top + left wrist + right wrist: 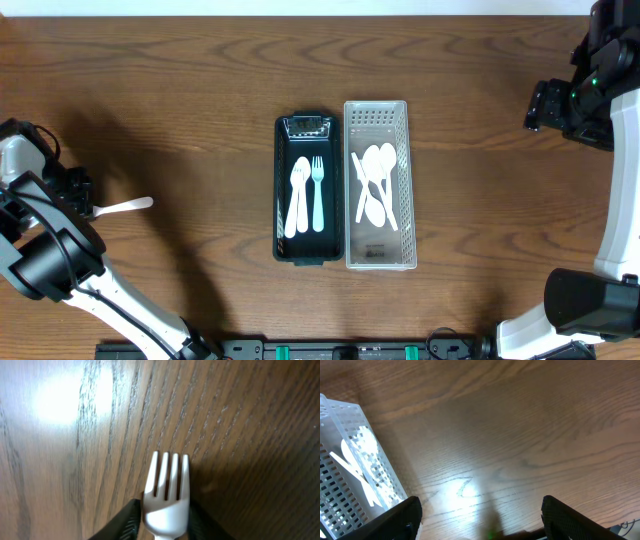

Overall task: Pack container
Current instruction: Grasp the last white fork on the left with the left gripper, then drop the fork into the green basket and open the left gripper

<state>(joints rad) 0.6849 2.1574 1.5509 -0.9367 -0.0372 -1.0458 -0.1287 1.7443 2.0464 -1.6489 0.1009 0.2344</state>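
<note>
My left gripper (88, 210) is at the far left of the table, closing on a white plastic fork (128, 206). In the left wrist view the fork (166, 490) sits between the jaws (162, 512) with its tines pointing away, above the bare wood. The black container (279, 190) stands at the table's middle, with two white utensils in it, one of them a fork (317, 190). My right gripper (545, 105) is open and empty at the far right, above the table (480, 510).
A white perforated basket (408, 190) with several white spoons stands touching the black container's right side. It also shows at the left of the right wrist view (345, 460). The table is brown wood.
</note>
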